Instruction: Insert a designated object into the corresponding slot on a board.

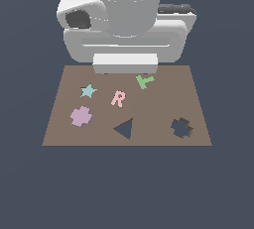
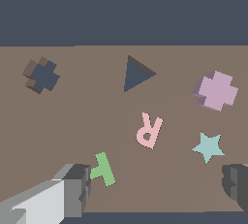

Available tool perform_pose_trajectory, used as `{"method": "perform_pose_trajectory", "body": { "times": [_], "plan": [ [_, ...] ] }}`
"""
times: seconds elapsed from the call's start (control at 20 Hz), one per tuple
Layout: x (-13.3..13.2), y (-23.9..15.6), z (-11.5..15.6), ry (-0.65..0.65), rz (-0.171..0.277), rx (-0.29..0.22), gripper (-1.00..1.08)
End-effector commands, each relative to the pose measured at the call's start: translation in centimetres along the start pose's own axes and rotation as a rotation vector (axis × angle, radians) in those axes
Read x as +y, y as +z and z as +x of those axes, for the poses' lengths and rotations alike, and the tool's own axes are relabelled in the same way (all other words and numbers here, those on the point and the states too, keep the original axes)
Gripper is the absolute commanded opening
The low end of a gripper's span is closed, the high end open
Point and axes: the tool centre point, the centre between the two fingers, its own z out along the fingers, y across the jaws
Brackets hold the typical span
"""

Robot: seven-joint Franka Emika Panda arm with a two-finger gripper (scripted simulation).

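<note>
Gripper (image 2: 155, 189) jaws spread wide, holding nothing, above board (image 1: 198, 99). Mauve flower piece (image 1: 81, 116) lies on board, lower left in exterior view, below teal star (image 1: 88, 91). Flower slot (image 1: 182, 128) lower right, triangular cutout (image 1: 124, 129) between.

I'm seeing the arm's bulk filling the top of the exterior view, running off the upper edge and hiding the end effector (image 2: 157, 189) there. The board's (image 1: 198, 99) far edge is disappearing behind that body. In the wrist view both fingers (image 2: 72, 189) are getting cropped by the frame, the darker one barely showing, so I'm not reading their tips.
</note>
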Motion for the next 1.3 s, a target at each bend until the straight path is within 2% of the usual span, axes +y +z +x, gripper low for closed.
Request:
{"method": "perform_pose_trajectory", "body": {
  "times": [0.0,0.3,0.55,1.25],
  "plan": [
    [0.0,0.0,0.0,0.000,0.000,0.000,1.00],
    [0.7,0.7,0.4,0.019,0.000,0.000,1.00],
    [2.4,2.5,1.5,0.063,-0.001,0.000,1.00],
    [10.9,10.5,5.3,0.274,0.000,-0.001,1.00]
  ]
}}
